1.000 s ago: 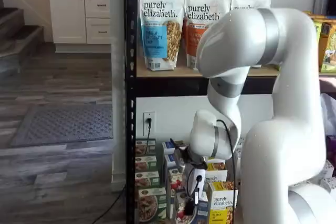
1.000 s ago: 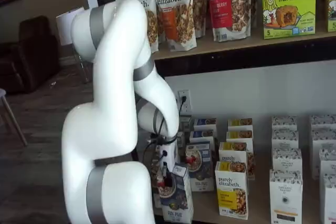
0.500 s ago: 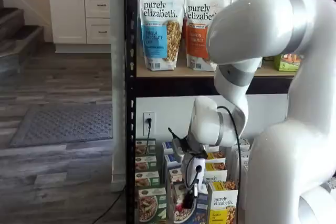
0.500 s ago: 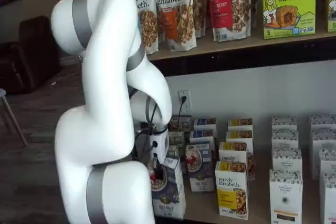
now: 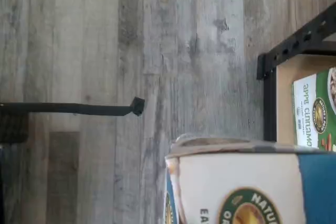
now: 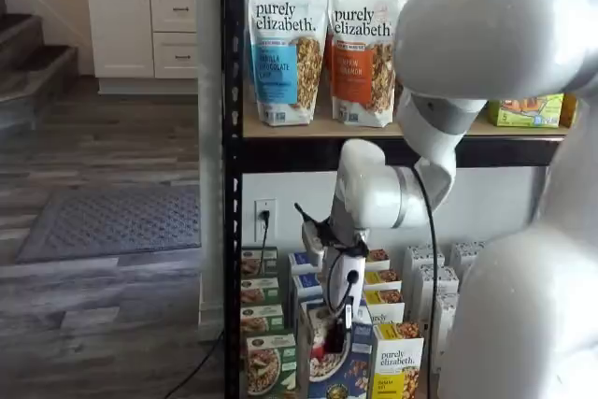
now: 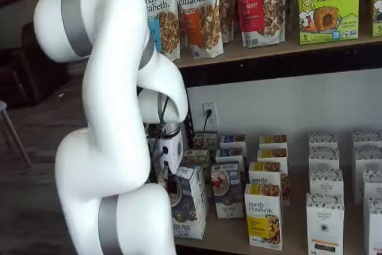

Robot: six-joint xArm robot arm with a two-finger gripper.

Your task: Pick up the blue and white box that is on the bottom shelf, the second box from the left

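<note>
The gripper [image 6: 334,335] squeezes the top of the blue and white box [image 7: 186,210], holding it out near the front of the bottom shelf [image 7: 239,238]. The box looks light and thin-walled, so hold the top gently.

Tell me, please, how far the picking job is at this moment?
Done: the gripper is shut on the blue and white box, which in both shelf views stands forward of the other cartons. In hand: carrying it out past the bottom shelf. Left: only to bring it fully away.
</note>
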